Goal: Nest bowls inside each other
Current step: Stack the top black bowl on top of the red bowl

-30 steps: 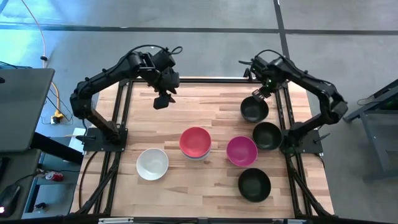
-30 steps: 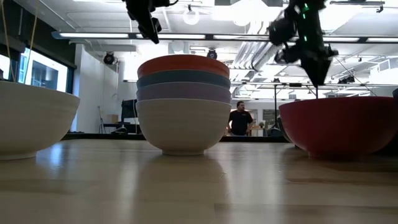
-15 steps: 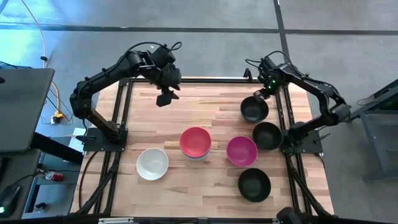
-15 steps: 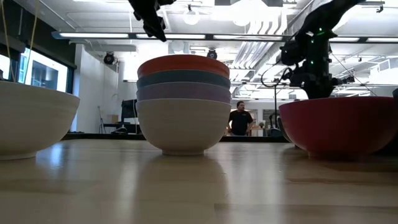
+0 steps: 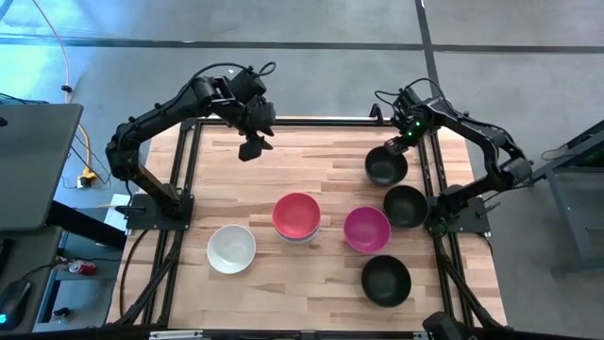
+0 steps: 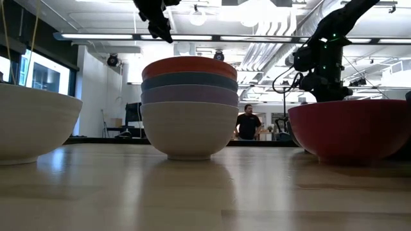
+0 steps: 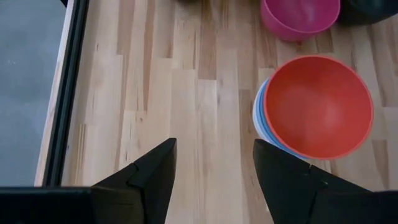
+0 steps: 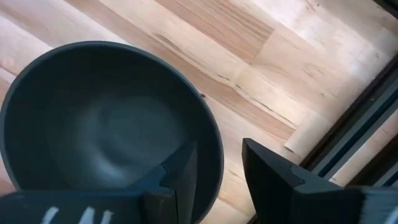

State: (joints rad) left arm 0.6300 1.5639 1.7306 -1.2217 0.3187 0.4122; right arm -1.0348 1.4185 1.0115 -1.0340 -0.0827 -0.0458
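Note:
A stack (image 5: 296, 216) of nested bowls stands mid-table, red-pink on top, then blue, lavender and cream (image 6: 189, 106). A white bowl (image 5: 231, 248) and a magenta bowl (image 5: 366, 229) stand alone beside it. Three black bowls stand on the right side (image 5: 385, 166), (image 5: 405, 205), (image 5: 386, 280). My left gripper (image 5: 252, 147) hangs open, high over the far part of the table, with the stack (image 7: 317, 106) below it. My right gripper (image 5: 397, 144) is open and low at the far black bowl (image 8: 106, 124). One finger is inside its rim (image 8: 214, 155) and one outside, with no touch showing.
Dark frame rails (image 5: 189, 161) run along the table's left and right sides, and the right rail (image 8: 348, 143) lies close to my right gripper. Bare wood (image 5: 311, 156) lies between the two arms on the far half. A person (image 6: 247, 122) stands far off in the room.
My right gripper has come down from well above the table to the far black bowl's rim and now straddles it. My left gripper has shifted slightly toward the table's right and stays high. No bowl has moved.

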